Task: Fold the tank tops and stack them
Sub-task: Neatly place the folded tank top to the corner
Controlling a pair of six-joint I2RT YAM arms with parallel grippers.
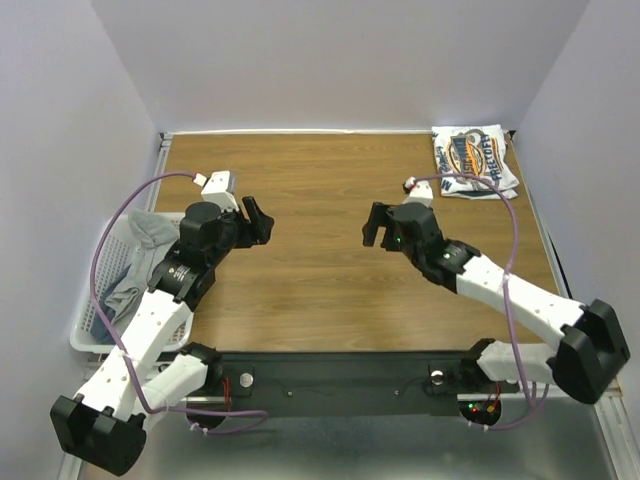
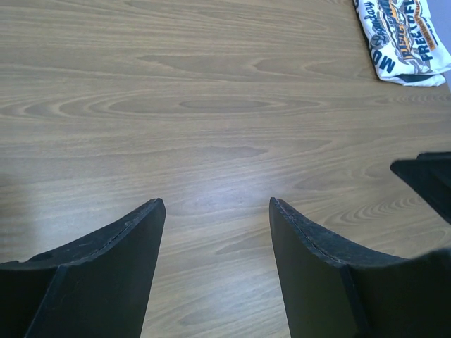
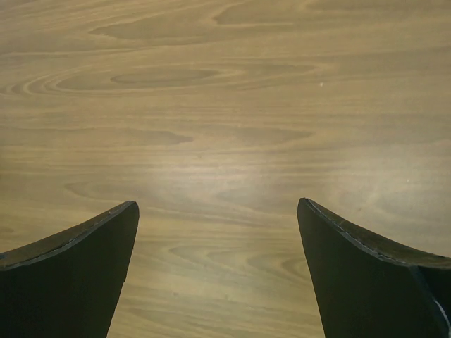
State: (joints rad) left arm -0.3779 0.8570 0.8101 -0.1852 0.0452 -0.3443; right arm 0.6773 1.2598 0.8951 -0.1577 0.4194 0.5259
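A folded white tank top with a blue-and-orange graphic lies at the table's far right corner; it also shows at the top right of the left wrist view. Grey tank tops lie crumpled in the basket at the left. My left gripper is open and empty, hovering above bare wood left of centre. My right gripper is open and empty, above bare wood right of centre. The two grippers face each other across the middle of the table.
A white plastic lattice basket stands on the table at its left edge. The wooden table is walled at the back and both sides. A black rail with the arm bases runs along the near edge. Purple cables loop over both arms.
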